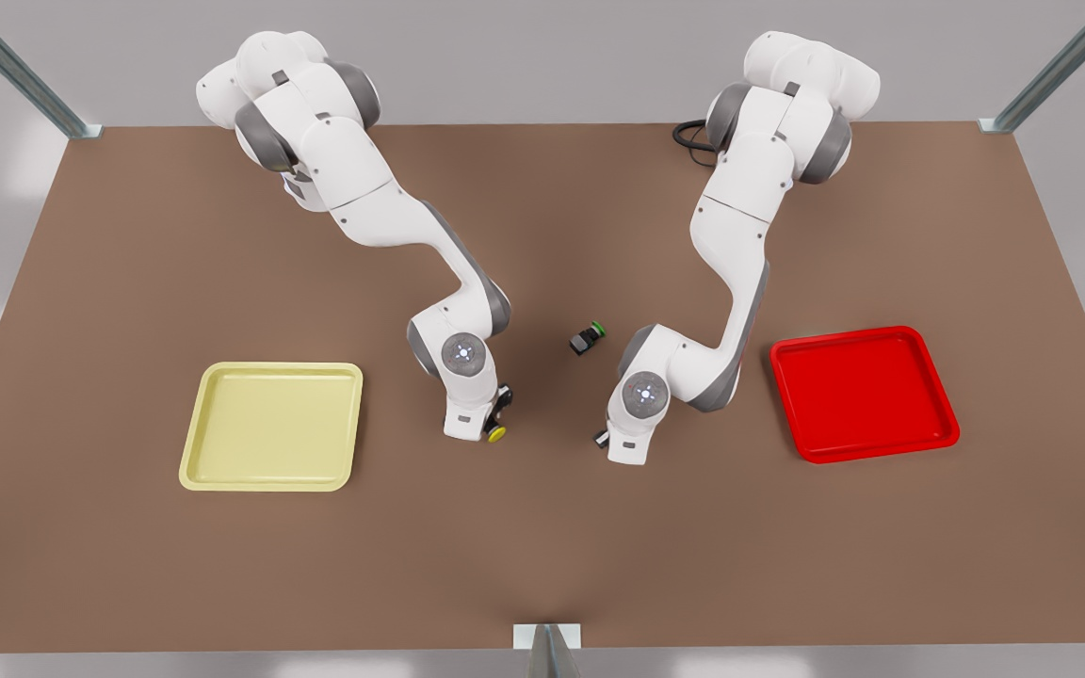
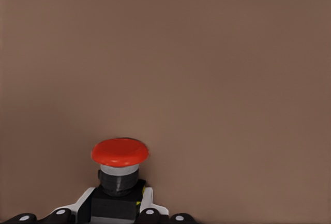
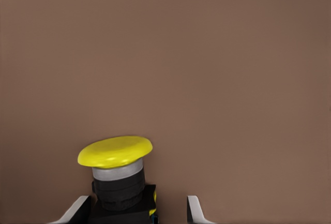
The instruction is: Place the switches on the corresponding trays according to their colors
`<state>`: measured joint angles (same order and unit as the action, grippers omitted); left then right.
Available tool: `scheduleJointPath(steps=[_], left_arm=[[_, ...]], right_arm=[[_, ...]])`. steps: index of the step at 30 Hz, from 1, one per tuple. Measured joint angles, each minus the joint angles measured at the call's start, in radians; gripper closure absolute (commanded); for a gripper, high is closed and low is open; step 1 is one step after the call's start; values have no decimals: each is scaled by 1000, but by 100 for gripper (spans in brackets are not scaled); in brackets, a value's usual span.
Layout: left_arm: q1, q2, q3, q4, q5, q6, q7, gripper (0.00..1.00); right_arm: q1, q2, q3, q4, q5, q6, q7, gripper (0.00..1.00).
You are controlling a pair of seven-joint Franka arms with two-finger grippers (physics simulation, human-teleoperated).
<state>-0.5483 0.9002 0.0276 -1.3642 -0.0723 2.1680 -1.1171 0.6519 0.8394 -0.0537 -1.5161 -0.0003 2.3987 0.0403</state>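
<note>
I can't see the dark blocky body of the red-capped push-button switch (image 2: pixel 120 152) in full: the left wrist view's edge cuts it off. The yellow-capped switch (image 3: pixel 116 151) is cropped likewise, and I can't judge either grip.

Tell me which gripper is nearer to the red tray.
The left gripper. It sits beside the red tray, toward the yellow tray, at the red-capped switch. The right gripper, at the yellow-capped switch, is farther off.

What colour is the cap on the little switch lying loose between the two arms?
Green; the green-capped switch shows best in the front view.
</note>
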Motion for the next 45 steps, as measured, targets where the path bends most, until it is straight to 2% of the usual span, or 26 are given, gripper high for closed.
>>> scheduleJointPath(steps=[2,4,6,8,10,12,14,17,18,19,23,25,26,28,29,30,32,34,36,39,41,45], left_arm=[[0,-1,1,0,1,-2,-5,56],[7,-22,2,1,3,-12,-9,56],[51,-112,4,-26,28,-75,1,55],[143,-264,5,-171,79,-135,29,55],[295,-362,6,-278,153,-174,67,55],[428,-392,7,-342,212,-182,105,55],[484,-430,6,-439,246,-183,142,55],[504,-451,6,-532,273,-174,192,55],[515,-449,7,-545,284,-166,207,52],[522,-447,6,-551,293,-159,221,0],[528,-449,5,-553,309,-140,273,0],[522,-468,1,-496,308,-179,298,0],[517,-484,-2,-420,297,-226,312,0],[493,-499,-3,-121,245,-391,353,0],[463,-501,-2,11,225,-482,381,0],[432,-503,-2,103,211,-568,418,0],[402,-525,0,187,188,-706,496,0],[383,-644,0,102,162,-752,565,0],[383,-684,1,64,108,-768,627,0],[384,-697,3,55,70,-785,710,0],[384,-699,3,64,58,-792,757,0],[380,-700,3,69,47,-802,837,0]], right_arm=[[0,-1,0,0,-1,2,1,30],[0,-2,0,0,-1,3,1,41],[-1,-3,1,0,1,3,0,56],[-1,-4,2,1,6,3,-5,60],[-1,-5,2,1,10,2,-11,61],[-2,-6,2,1,13,-2,-15,61],[-7,-19,2,2,15,-13,-19,61],[-64,-121,1,-1,12,-96,-28,60],[-107,-160,-1,-4,11,-140,-37,60],[-149,-193,-16,-7,10,-187,-51,60],[-263,-242,-206,-23,-3,-347,-165,59],[-307,-231,-279,-25,-39,-395,-235,58],[-321,-223,-292,-52,-54,-404,-267,58],[-324,-219,-301,-133,-72,-399,-325,58],[-322,-217,-301,-156,-77,-395,-351,50],[-322,-216,-300,-168,-84,-391,-375,0],[-323,-214,-298,-175,-97,-384,-416,0],[-324,-215,-297,-159,-109,-380,-451,0],[-325,-219,-297,-130,-110,-383,-485,0],[-320,-250,-297,152,-87,-498,-533,0],[-316,-310,-297,287,-57,-588,-559,0],[-329,-526,-296,326,-6,-769,-576,0]])
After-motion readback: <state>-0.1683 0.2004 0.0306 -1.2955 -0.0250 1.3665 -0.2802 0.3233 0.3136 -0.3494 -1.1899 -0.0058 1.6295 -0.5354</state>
